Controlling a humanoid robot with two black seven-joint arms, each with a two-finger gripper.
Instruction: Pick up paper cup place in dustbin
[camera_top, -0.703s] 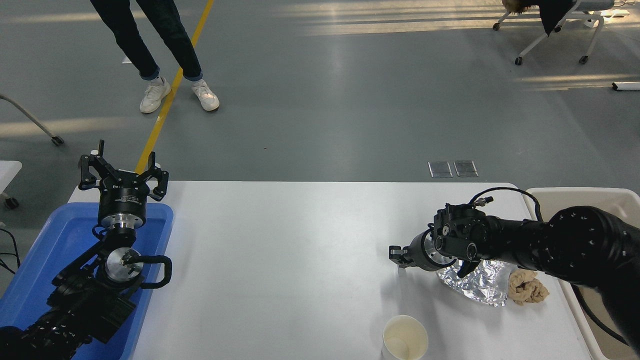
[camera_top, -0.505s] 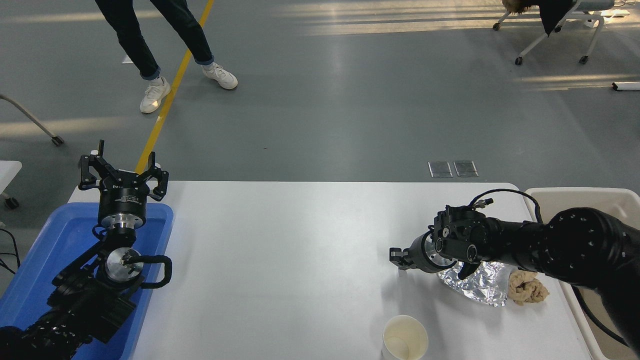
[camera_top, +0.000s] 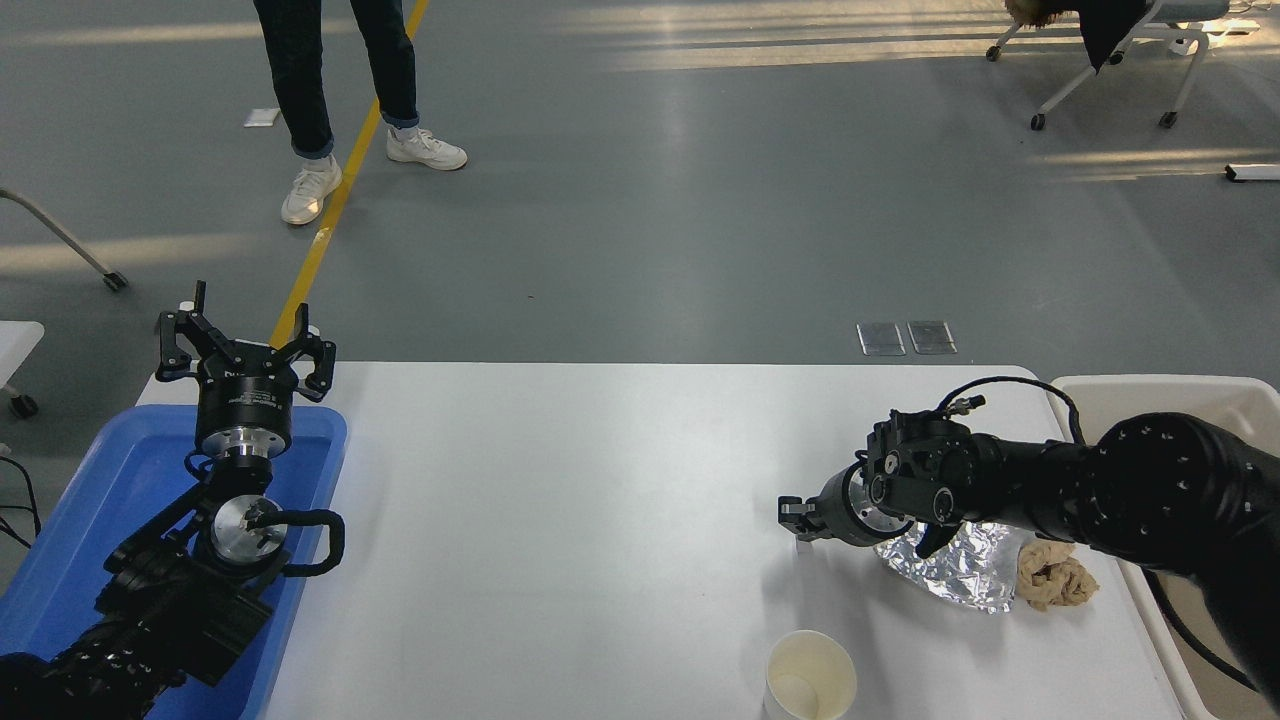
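So you are at the very start of the job: the paper cup (camera_top: 810, 675) stands upright at the table's near edge, right of the middle, mouth up and cream inside showing, and nothing touches it. Your right gripper (camera_top: 797, 515) hangs over the table's right half, pointing nearly straight down, well apart from the cup and farther from you than it. It carries nothing, but from this angle I cannot tell how far its fingers are spread, so check that yourself before you commit. The left gripper (camera_top: 240, 345) is parked at the far left corner over the blue tray (camera_top: 90, 500), fingers spread and empty.

The dustbin (camera_top: 1075, 392) sits off the right edge of the table, its beige rim showing beside the right arm.

In my judgement the step in hand is the reach. The next move calls for lifting the right gripper up first, then bringing it back toward the near edge and down around the cup's wall, with the fingers wide enough to clear the rolled rim. Mind the foil sheet (camera_top: 950, 570) and the tan wad (camera_top: 1055, 580) lying under the forearm near the right edge; a low sweep could drag them. Squeeze lightly, since a thin paper wall will likely buckle.
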